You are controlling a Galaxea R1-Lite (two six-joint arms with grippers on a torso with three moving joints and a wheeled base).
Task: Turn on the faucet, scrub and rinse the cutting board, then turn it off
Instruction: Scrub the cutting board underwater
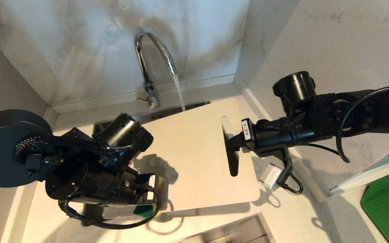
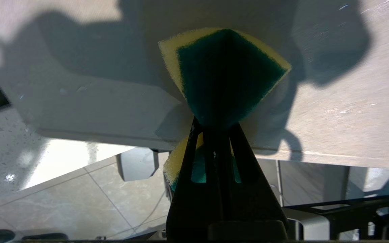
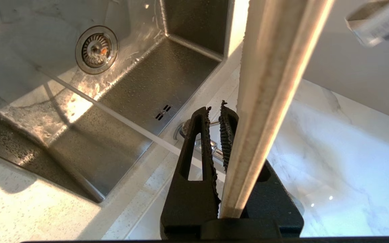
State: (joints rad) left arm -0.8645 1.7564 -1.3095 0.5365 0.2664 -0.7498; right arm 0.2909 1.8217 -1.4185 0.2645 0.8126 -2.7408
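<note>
Water was on: faucet at the back wall poured a thin stream into the sink just past the far edge of the cutting board, which was held over the sink, tilted, handle slot toward the robot's right. Right gripper was clamped on the board's slot end, jaws nearly together w/ the thin board edge pinched between the pads. Left gripper was squeezed tight on a yellow-green sponge, the foam folded almost in half by the pinch. Key relation: sponge sat at the board's near-left corner, right by its near edge, so the board's face lay up and to the right of the sponge, long axis running left-right across the sink. Left arm was clearly the closer one to that open face; right arm just did the holding. Prob. scrub phase; next move would need the sponge pressed flat on the face and swept along it toward the slot. Whether the sponge touched the board, can't tell.
</note>
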